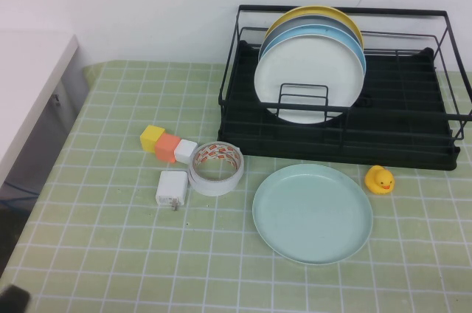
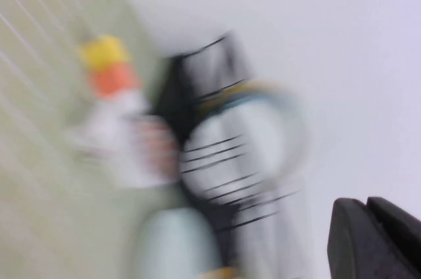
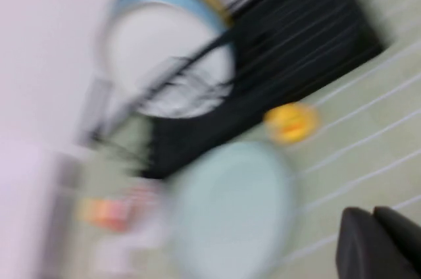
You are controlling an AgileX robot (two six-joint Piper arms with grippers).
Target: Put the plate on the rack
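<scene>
The pale mint-green plate (image 1: 312,212) lies flat on the green checked tablecloth, just in front of the black wire rack (image 1: 413,136). The rack stands at the back right. Neither gripper shows clearly in the high view. In the left wrist view my left gripper (image 2: 368,203) is empty with its fingers together, well away from the blurred rack (image 2: 174,95) and plate (image 2: 174,246). In the right wrist view my right gripper (image 3: 373,212) is empty with its fingers together, above the cloth beside the plate (image 3: 230,206), with the rack (image 3: 296,49) beyond.
A white plate (image 1: 310,80), a light blue, a grey and a yellow plate stand upright in the rack's left half. A yellow rubber duck (image 1: 379,179) sits right of the mint plate. A tape roll (image 1: 216,167), a white charger (image 1: 171,188) and coloured blocks (image 1: 167,144) lie to its left.
</scene>
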